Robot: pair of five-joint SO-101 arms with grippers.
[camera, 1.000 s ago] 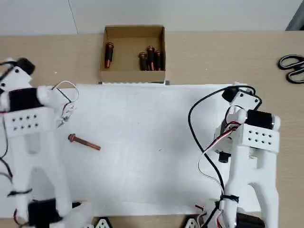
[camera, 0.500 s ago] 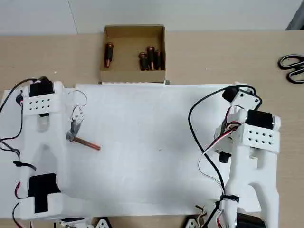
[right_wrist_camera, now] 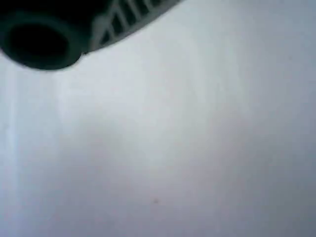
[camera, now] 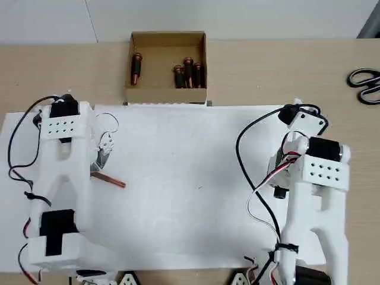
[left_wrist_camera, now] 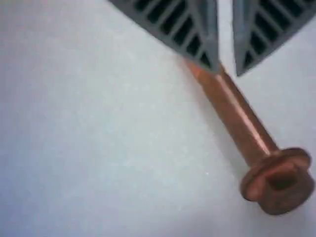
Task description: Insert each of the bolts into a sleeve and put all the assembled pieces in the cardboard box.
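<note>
Where the left arm [camera: 62,172] stands: over the left part of the white mat [camera: 196,196], its forearm pointing toward the far edge.
Left gripper [camera: 102,159]: pointed down at the mat. In the left wrist view its fingers [left_wrist_camera: 197,29] are set narrow, with a thin slit of mat visible between the tips. One tip overlaps the bolt's shank; whether it actually touches the shank cannot be told.
Bolt [left_wrist_camera: 237,118]: copper-coloured, lying flat on the mat with nothing gripping it. Its flanged hex head is clear of the fingertips. From above, the bolt [camera: 110,179] lies just beside the left arm, slanted across the mat.
Cardboard box [camera: 168,95]: on the wooden table [camera: 267,71], touching the mat's far edge, left of centre.
Box contents: one assembled piece [camera: 136,68] lies alone on the left side. Three more pieces [camera: 189,74] are bunched together toward the right wall.
Right arm [camera: 314,196]: over the right part of the mat, well apart from the bolt.
Right gripper [camera: 279,183]: closed on a black sleeve [right_wrist_camera: 39,42]. The sleeve's open bore faces the wrist camera, with a ribbed finger against its side, and it hangs above bare mat. From above, the sleeve [camera: 279,193] shows as a dark cylinder under the wrist.
Scissors [camera: 365,85]: black-handled, at the table's far right edge, off the mat.
</note>
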